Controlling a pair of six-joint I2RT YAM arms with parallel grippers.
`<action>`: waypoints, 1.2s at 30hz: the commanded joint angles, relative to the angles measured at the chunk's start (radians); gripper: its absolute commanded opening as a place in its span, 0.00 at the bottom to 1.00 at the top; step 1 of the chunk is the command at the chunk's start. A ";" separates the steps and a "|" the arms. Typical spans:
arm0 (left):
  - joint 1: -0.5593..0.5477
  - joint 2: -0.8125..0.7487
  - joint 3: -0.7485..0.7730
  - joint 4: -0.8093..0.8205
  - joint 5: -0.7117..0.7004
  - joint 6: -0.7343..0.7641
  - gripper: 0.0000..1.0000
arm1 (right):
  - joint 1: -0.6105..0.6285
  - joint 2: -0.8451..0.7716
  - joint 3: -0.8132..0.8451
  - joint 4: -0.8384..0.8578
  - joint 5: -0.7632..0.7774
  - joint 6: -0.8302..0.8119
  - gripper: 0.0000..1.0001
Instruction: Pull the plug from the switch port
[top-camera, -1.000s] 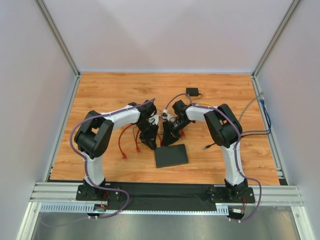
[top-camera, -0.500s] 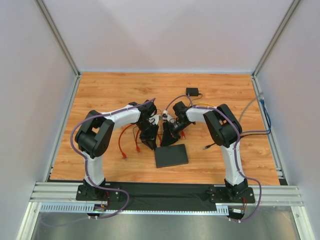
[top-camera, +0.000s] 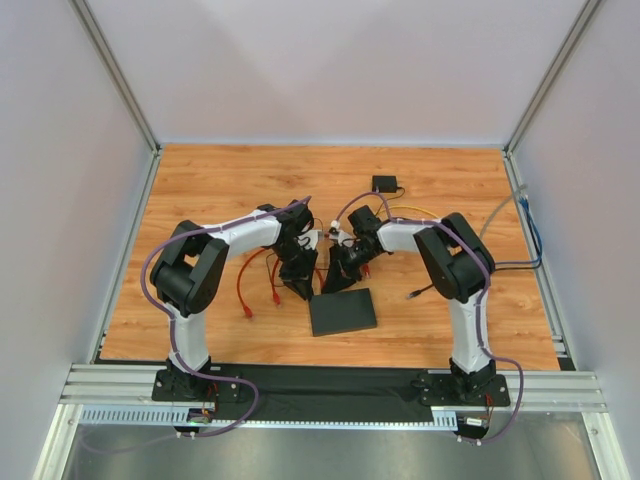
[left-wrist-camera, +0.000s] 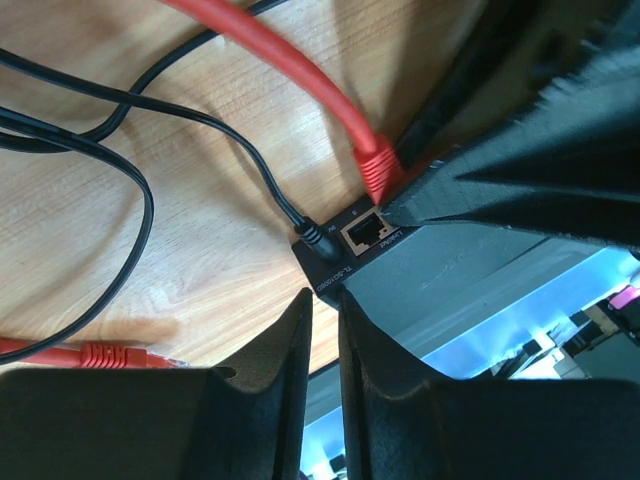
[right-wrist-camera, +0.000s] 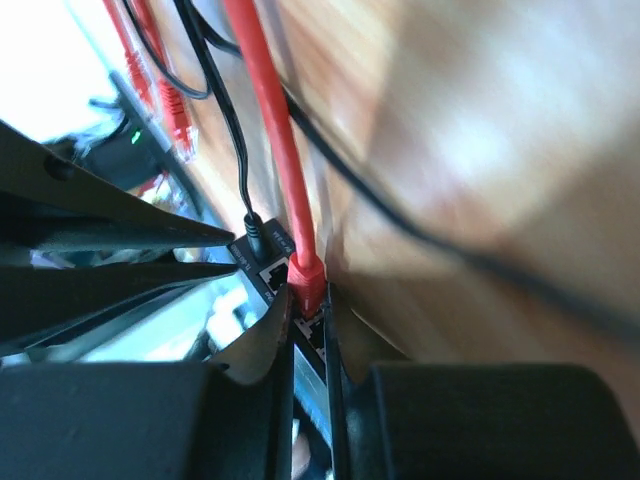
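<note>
The right claw (right-wrist-camera: 308, 315) is closed tight on the red plug (right-wrist-camera: 305, 280) at the socket edge of the switch (top-camera: 342, 311), one finger (right-wrist-camera: 262, 345) on each side of the plug's body. Whether the plug is seated in its port or already free cannot be told: in the left wrist view its tip is hidden behind the right claw's finger. The plug's red cable (right-wrist-camera: 262, 90) runs straight away from the claw across the table (top-camera: 220, 190).

The left claw (left-wrist-camera: 323, 300) is pressed almost together, with only a thin slit between the fingers and nothing in it. Its tips are at the corner of the switch; contact cannot be made out. Just beyond that corner an open socket (left-wrist-camera: 365, 232) faces the camera, with a black lead (left-wrist-camera: 300, 215) plugged in beside it.

The switch lies flat near the middle of the table, towards the arm bases, and both claws meet at its far edge. Loose red cables (top-camera: 245, 290) lie on the wood to the left of the left claw. A small black block (top-camera: 385, 184) sits well apart near the far edge.
</note>
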 joint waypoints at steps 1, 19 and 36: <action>-0.003 0.015 0.028 -0.002 -0.002 0.012 0.24 | 0.011 -0.134 -0.144 0.205 0.355 0.161 0.00; -0.002 -0.074 0.039 0.036 0.055 0.044 0.24 | 0.031 -0.176 -0.191 0.350 0.331 0.295 0.00; -0.005 0.073 0.057 0.001 0.116 0.061 0.22 | 0.043 -0.128 -0.178 0.370 0.233 0.301 0.00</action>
